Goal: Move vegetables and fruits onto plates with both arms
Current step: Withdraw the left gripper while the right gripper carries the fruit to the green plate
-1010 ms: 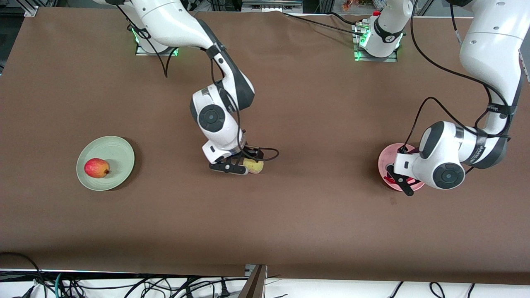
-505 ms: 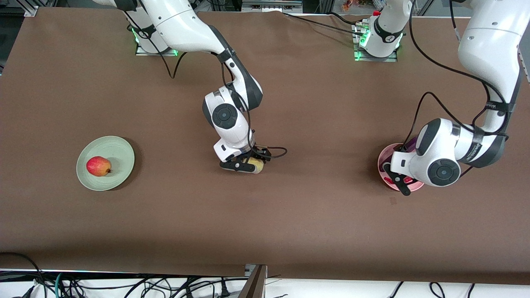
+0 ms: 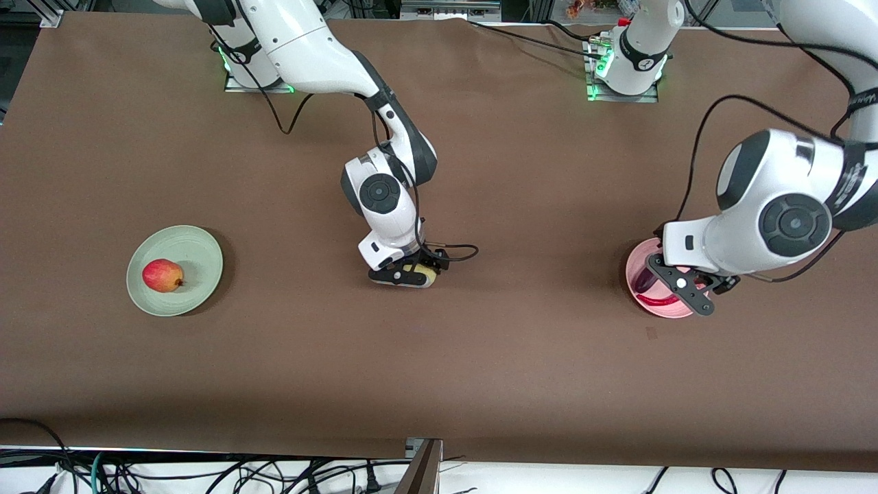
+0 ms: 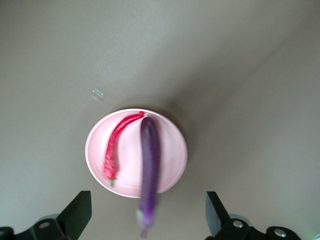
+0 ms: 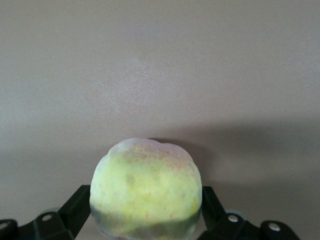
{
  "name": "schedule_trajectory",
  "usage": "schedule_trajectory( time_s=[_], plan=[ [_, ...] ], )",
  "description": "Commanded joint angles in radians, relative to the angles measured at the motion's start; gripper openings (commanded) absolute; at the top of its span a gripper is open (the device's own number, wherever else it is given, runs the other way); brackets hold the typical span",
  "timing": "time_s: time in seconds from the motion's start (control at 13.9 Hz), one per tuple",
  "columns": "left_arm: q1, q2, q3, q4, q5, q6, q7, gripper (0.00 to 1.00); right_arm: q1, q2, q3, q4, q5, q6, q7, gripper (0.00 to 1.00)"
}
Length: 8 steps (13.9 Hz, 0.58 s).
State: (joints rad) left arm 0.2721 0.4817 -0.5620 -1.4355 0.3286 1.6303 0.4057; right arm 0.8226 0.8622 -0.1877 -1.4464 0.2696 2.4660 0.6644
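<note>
Now my left gripper (image 3: 686, 291) has lifted, fingers spread and empty, above the round pink plate (image 4: 172, 137); my right gripper (image 5: 145, 210) has settled around the pale yellow peach (image 5: 146, 187), ready to lift.

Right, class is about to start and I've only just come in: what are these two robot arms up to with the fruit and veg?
They are sorting produce onto two plates. The right hand sits low at the middle of the table, its fingers on either side of the peach. The left hand hangs open above the pink plate, where the eggplant and the chili pepper already lie side by side. The pomegranate rests on the green plate toward the right arm's end.
</note>
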Motion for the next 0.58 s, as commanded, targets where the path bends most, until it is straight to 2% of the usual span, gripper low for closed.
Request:
schedule_trajectory(
  time_s=[0.0,0.14,0.22,0.29,0.36,0.43,0.5],
  plan=[
    [-0.004,0.006,-0.041,0.125,-0.066,-0.101,-0.271,1.0,0.009,-0.006,-0.018,-0.011,-0.017,0.018,-0.006,0.31],
    [-0.004,0.006,-0.047,0.18,-0.112,-0.122,-0.393,1.0,-0.01,-0.026,-0.027,-0.011,-0.018,-0.03,-0.057,0.28],
    [-0.001,0.003,-0.039,0.202,-0.138,-0.16,-0.397,1.0,-0.013,-0.05,-0.054,-0.009,-0.02,-0.095,-0.084,0.28],
    [-0.01,-0.046,-0.02,0.21,-0.151,-0.17,-0.397,1.0,-0.014,-0.073,-0.093,-0.009,-0.02,-0.164,-0.124,0.28],
    [-0.028,-0.073,0.025,0.204,-0.157,-0.149,-0.397,1.0,-0.016,-0.098,-0.129,-0.009,-0.017,-0.242,-0.193,0.27],
    [-0.101,-0.109,0.156,0.196,-0.175,-0.132,-0.394,1.0,-0.02,-0.12,-0.178,-0.009,-0.01,-0.327,-0.272,0.26],
    [-0.219,-0.185,0.321,0.128,-0.221,-0.116,-0.392,1.0,-0.036,-0.141,-0.22,-0.011,-0.006,-0.405,-0.36,0.26]
  ],
)
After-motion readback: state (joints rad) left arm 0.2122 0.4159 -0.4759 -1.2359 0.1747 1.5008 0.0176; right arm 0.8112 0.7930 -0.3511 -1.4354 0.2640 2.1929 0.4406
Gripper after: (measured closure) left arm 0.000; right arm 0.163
